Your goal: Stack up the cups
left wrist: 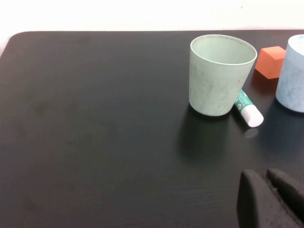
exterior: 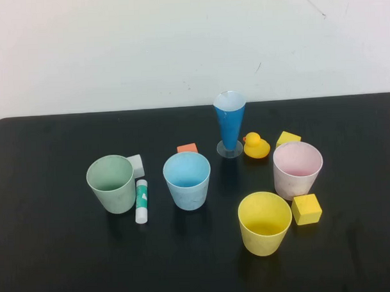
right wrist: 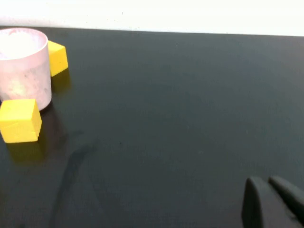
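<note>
Yellow cup (exterior: 265,222) stands nearest, upright on the black table (exterior: 51,253), right of centre. Just to its right sits a yellow block (exterior: 306,209), which nearly touches the pink cup (exterior: 298,169) behind it. A second yellow block (exterior: 287,138) lies beyond the pink cup, beside a rubber duck (exterior: 256,146). The blue cup (exterior: 187,180) stands mid-table and the green cup (exterior: 111,183) to the left. All four are upright, mouths up, well apart, and none is nested yet.

Neither arm shows in the high view. The left pincer (left wrist: 273,202) appears at the edge of its own wrist view, fingers pressed together, low over the near-left table, short of the green cup (left wrist: 219,75). The right pincer (right wrist: 271,202) is likewise pressed together and empty, over the near-right table, well away from the pink cup (right wrist: 23,64).

Clutter is the likely trouble. A glue stick (exterior: 141,201) lies against the green cup's right side with a white block (exterior: 136,165) behind it, so a grip there may catch or roll the stick. An orange block (exterior: 187,148) sits behind the blue cup. The tall blue cone glass (exterior: 230,123) on its narrow foot looks tippy, and an arm reaching across could knock it over. A cup lowered off-centre or tilted may jam on a rim or topple the light cup below.
</note>
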Controlling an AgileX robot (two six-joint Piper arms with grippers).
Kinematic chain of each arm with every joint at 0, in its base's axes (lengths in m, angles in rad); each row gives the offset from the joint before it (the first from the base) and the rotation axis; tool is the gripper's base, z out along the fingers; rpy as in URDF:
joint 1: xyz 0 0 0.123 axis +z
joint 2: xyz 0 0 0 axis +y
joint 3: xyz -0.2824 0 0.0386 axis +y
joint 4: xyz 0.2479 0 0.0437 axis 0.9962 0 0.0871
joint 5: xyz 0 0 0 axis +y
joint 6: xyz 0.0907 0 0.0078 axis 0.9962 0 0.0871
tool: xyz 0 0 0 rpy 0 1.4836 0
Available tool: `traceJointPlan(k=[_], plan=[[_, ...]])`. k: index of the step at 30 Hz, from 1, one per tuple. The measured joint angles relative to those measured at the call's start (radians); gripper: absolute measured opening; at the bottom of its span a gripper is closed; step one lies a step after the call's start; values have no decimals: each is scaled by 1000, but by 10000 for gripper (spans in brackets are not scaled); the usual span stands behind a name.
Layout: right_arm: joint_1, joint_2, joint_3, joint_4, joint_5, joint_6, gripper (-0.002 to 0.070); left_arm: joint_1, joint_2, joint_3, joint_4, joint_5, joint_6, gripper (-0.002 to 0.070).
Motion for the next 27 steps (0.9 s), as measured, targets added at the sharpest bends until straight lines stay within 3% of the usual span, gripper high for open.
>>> traceJointPlan(k=[27], plan=[[0, 0, 0, 0, 0, -8, -3, 0, 0, -2, 11, 0, 22, -2]])
